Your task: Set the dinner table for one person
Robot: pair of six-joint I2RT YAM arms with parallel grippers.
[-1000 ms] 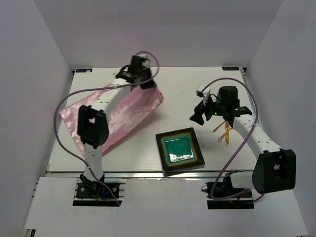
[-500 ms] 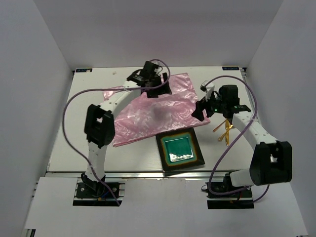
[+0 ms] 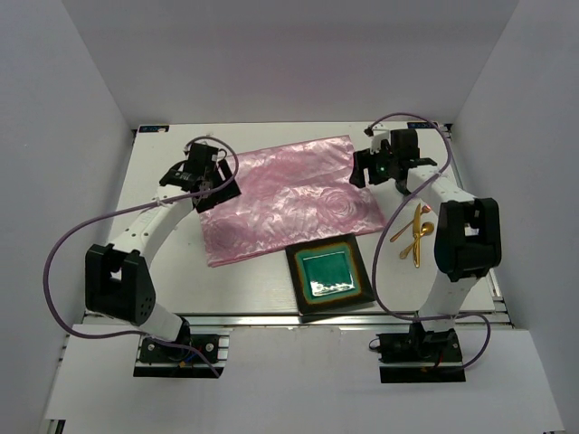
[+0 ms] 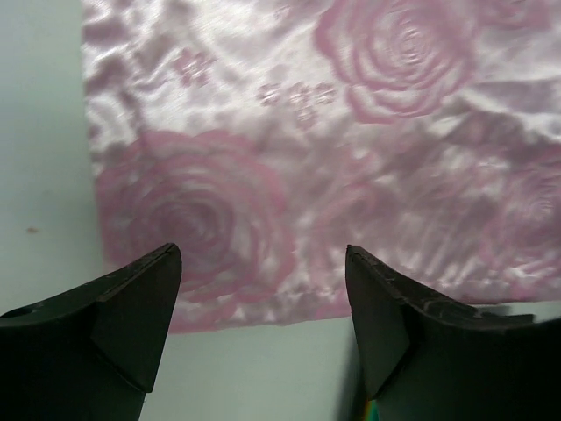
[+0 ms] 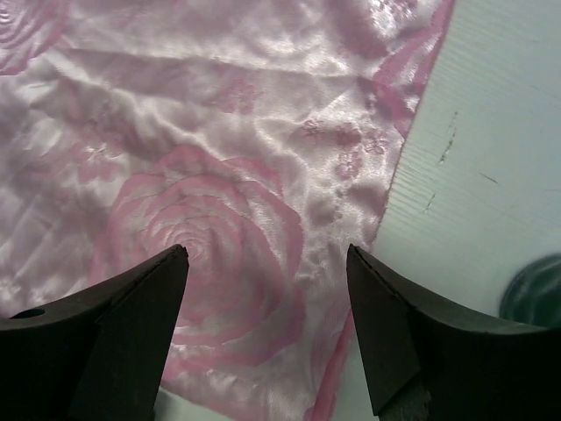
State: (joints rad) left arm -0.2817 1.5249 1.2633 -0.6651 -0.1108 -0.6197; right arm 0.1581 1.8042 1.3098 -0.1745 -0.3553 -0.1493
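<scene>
A shiny pink rose-patterned placemat (image 3: 289, 194) lies spread flat on the white dinner table (image 3: 145, 271). My left gripper (image 3: 217, 188) hovers open over the mat's left edge, with nothing between its fingers. In the left wrist view, the placemat (image 4: 307, 149) fills the frame above the left gripper (image 4: 263, 289). My right gripper (image 3: 364, 172) hangs open over the mat's far right part and is also empty. The right wrist view shows the placemat (image 5: 219, 132) under the right gripper (image 5: 267, 298), with bare table (image 5: 491, 158) to the right.
A square green plate with a dark rim (image 3: 330, 276) sits near the table's front edge, touching the mat's near edge. Gold cutlery (image 3: 414, 235) lies to the right of the plate. White walls enclose the table on three sides.
The folded placemat has been drawn out flat. My left gripper opened, let go of it and swung to its left edge. My right arm moved back towards the mat's far right corner.
</scene>
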